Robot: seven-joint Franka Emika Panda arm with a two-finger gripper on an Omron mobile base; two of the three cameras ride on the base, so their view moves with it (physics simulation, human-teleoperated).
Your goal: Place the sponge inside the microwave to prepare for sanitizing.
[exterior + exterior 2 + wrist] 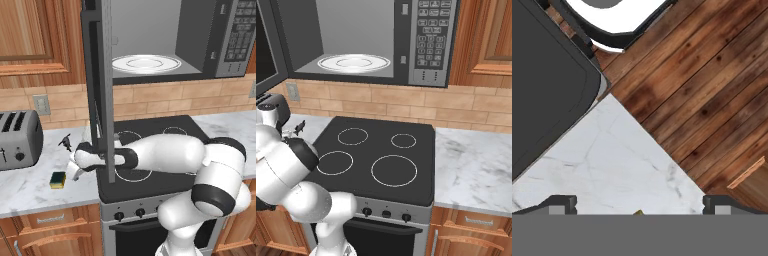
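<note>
The microwave [165,40] hangs above the stove [150,155] with its door [102,85] swung wide open, showing the white glass plate [146,63] lying flat on its floor; the keypad [430,35] sits on its right side. The sponge [58,179], yellow with a dark green top, lies flat on the marble counter [30,185] to the left of the stove, near the counter's front edge. The arm reaches left across the stove's front, partly hidden behind the open door, and the tool [76,171] hangs just beside the sponge on its right, not touching it. In the hand view the two dark fingertips [559,204] stand wide apart over the white counter, with nothing between them, and a tiny yellow corner of the sponge [637,212] peeks at the bottom edge. A silver toaster [17,140] stands at the far left of the counter, well apart from the sponge, and a small dark spiky object [65,142] rests between them, nearer the wall.
</note>
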